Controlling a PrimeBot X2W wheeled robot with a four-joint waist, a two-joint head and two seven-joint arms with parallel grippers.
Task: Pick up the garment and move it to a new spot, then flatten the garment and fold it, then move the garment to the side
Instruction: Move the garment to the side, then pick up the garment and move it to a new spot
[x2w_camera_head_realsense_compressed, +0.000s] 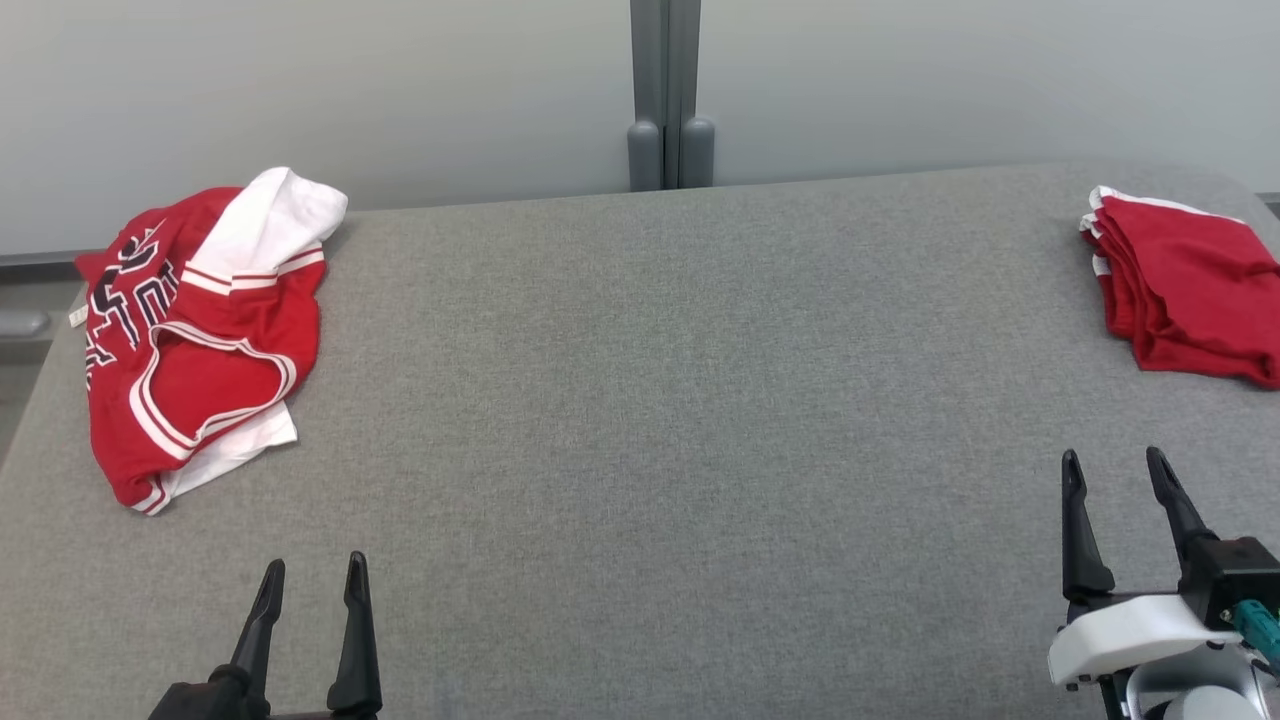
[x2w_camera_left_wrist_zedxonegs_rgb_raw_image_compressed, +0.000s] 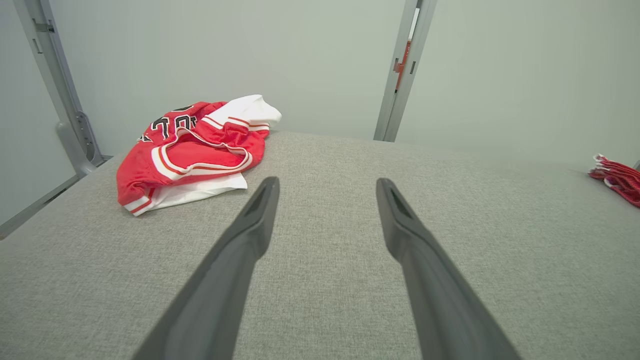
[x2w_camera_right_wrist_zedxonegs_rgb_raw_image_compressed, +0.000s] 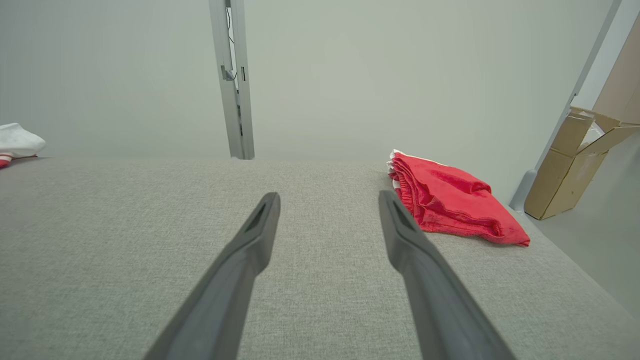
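Both the left gripper (x2w_camera_head_realsense_compressed: 315, 562) and the right gripper (x2w_camera_head_realsense_compressed: 1112, 455) hung over the near edge of the grey table (x2w_camera_head_realsense_compressed: 640, 420), fingers spread wide and holding nothing. Farther off, at the far left corner, the crumpled jersey (x2w_camera_head_realsense_compressed: 200, 340) lay in a heap, well apart from either gripper, and a folded red pile (x2w_camera_head_realsense_compressed: 1190, 290) sat at the far right. The pick-up looked not yet begun. It would probably go best if the left gripper came down over a raised fold, such as the striped armhole edge, pinched only a few layers, and lifted clear before carrying the jersey toward the open middle.
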